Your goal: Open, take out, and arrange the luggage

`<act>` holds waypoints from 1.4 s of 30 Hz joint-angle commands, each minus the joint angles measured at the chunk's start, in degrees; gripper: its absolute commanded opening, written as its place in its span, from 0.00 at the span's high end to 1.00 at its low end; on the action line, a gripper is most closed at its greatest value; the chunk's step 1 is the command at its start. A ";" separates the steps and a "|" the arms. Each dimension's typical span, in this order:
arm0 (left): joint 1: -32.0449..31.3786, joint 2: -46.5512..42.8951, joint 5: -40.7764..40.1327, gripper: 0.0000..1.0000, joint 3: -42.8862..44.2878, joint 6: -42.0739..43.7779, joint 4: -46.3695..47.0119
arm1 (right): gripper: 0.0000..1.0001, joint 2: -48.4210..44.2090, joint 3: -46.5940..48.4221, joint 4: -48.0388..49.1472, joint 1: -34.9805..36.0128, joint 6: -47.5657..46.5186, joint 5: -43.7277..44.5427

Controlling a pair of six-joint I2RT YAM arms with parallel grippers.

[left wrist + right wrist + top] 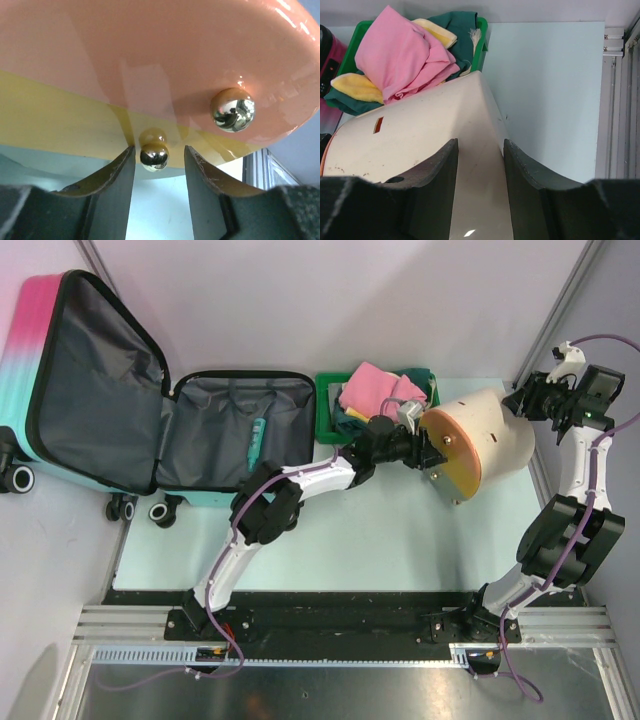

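Between the left gripper's (159, 150) part-open jaws sat one brass ball foot (154, 156) of the cream, orange-based cylinder (490, 440), unpinched; closing could slip off that round metal. Beyond, the right gripper's (480, 142) hold was unclear; the pink-to-teal hard-shell luggage (100, 390) lay open far left.

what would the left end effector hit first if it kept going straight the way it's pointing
Likely the small metal ball framed between the left end effector's fingers, a foot on the cylinder's orange base; depth is hard to judge.
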 commanded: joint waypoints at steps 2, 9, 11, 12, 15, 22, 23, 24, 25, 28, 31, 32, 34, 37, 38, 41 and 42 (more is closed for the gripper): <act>-0.66 0.53 -0.69 0.52 3.17 -1.01 2.04 | 0.55 4.26 -4.50 -16.27 3.20 -0.71 -2.02; -0.93 1.05 -1.57 0.57 2.73 -1.45 1.86 | 0.55 4.26 -4.59 -16.10 3.20 -0.63 -2.37; -0.93 1.23 -2.01 0.61 2.55 -1.53 1.95 | 0.55 4.35 -4.59 -16.18 3.11 -0.63 -2.28; -0.93 1.23 -2.10 0.62 2.38 -1.45 1.95 | 0.55 4.35 -4.59 -16.19 3.11 -0.71 -2.28; -0.93 0.97 -1.57 0.71 2.55 -1.45 1.95 | 0.55 4.44 -4.59 -16.10 3.11 -0.80 -2.11; -0.05 -4.65 -2.00 0.98 -3.15 -0.31 1.86 | 0.55 4.62 -4.59 -16.36 2.59 -2.12 -1.41; 0.30 -5.44 -2.10 1.00 -5.42 -0.22 1.95 | 0.55 4.70 -4.59 -16.45 2.50 -2.21 -1.32; 0.39 -6.41 -2.10 1.00 -6.49 -0.13 1.95 | 0.55 4.70 -4.59 -16.36 2.32 -2.29 -1.23; 0.57 -7.98 -2.18 1.00 -7.46 0.13 1.86 | 0.55 4.79 -4.59 -16.36 2.23 -2.38 -1.23; 1.18 -11.23 -2.01 1.00 -11.24 0.05 1.86 | 0.55 5.05 -4.59 -16.45 1.79 -2.73 -1.05; 1.88 -13.35 -1.83 1.00 -15.10 0.05 1.86 | 0.55 5.05 -4.59 -16.36 1.44 -2.91 -1.05; 2.32 -14.67 -1.49 1.00 -17.03 0.13 1.86 | 0.56 5.14 -4.59 -16.36 1.35 -3.09 -0.97; 2.85 -16.08 -1.13 1.00 -19.32 0.40 1.86 | 0.56 5.14 -4.59 -16.27 1.18 -3.17 -0.97; 3.82 -18.54 -0.78 1.00 -22.93 1.27 1.86 | 0.56 5.14 -4.59 -16.45 1.00 -3.44 -1.05; 4.08 -19.15 -0.69 1.00 -23.81 1.45 1.95 | 0.56 5.14 -4.59 -16.54 1.09 -3.53 -1.05; 4.52 -19.86 -0.69 1.00 -24.95 1.72 1.86 | 0.56 5.32 -4.59 -16.54 1.09 -3.61 -1.05; 4.61 -19.95 -0.43 1.00 -24.96 1.80 1.78 | 0.56 5.23 -4.59 -16.54 1.09 -3.44 -1.14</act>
